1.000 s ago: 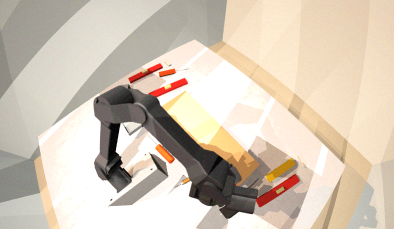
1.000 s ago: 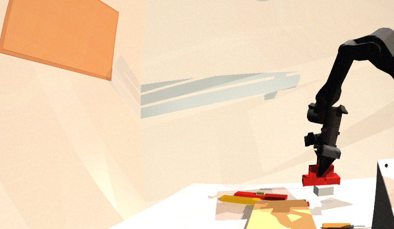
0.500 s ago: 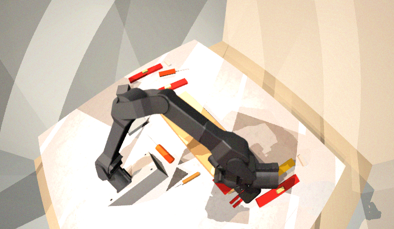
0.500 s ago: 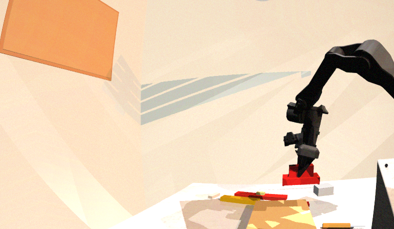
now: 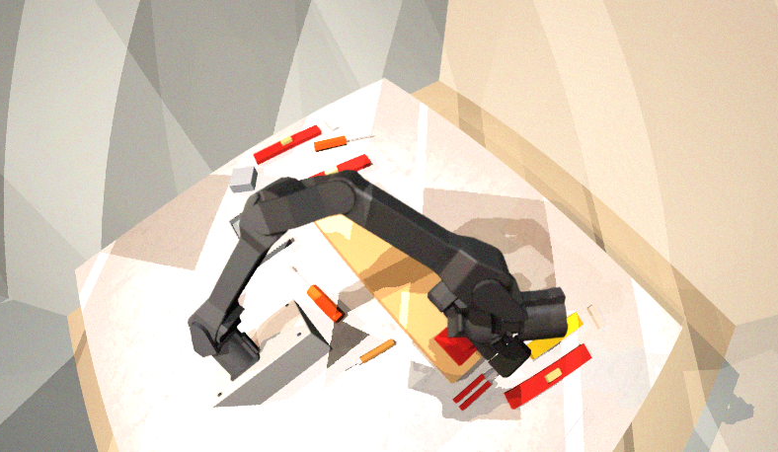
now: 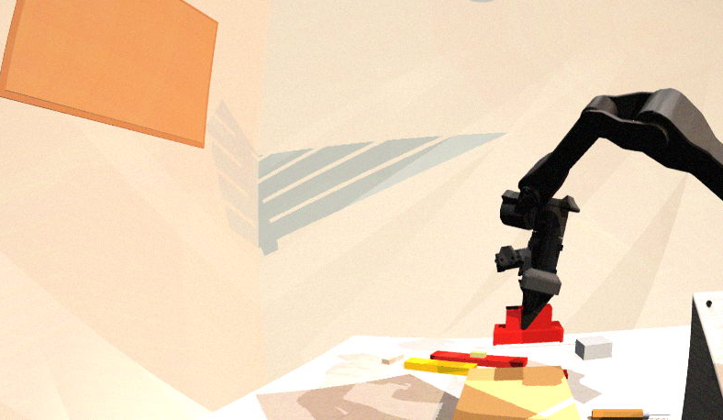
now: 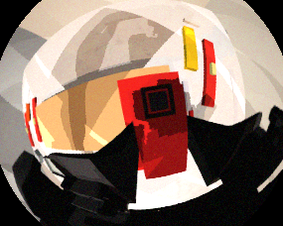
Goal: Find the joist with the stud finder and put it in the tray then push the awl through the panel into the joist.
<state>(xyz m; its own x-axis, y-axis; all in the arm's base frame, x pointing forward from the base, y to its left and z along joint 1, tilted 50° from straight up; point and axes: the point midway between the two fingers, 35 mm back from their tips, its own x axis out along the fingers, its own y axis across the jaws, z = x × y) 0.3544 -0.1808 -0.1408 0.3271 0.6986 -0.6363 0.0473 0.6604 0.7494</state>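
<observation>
The red stud finder is held upright in my gripper, which is shut on it. A dark square shows on its top in the wrist view. It hangs above the near right end of the tan floor panel, with air below it in the exterior view. The arm hides part of the panel. A thin-tipped tool with an amber handle, which looks like the awl, lies beside the panel. I cannot clearly make out the tray.
A red level, a yellow bar and red-handled pliers lie near the gripper. An orange-handled tool lies by the pale box. A grey block and another level also show.
</observation>
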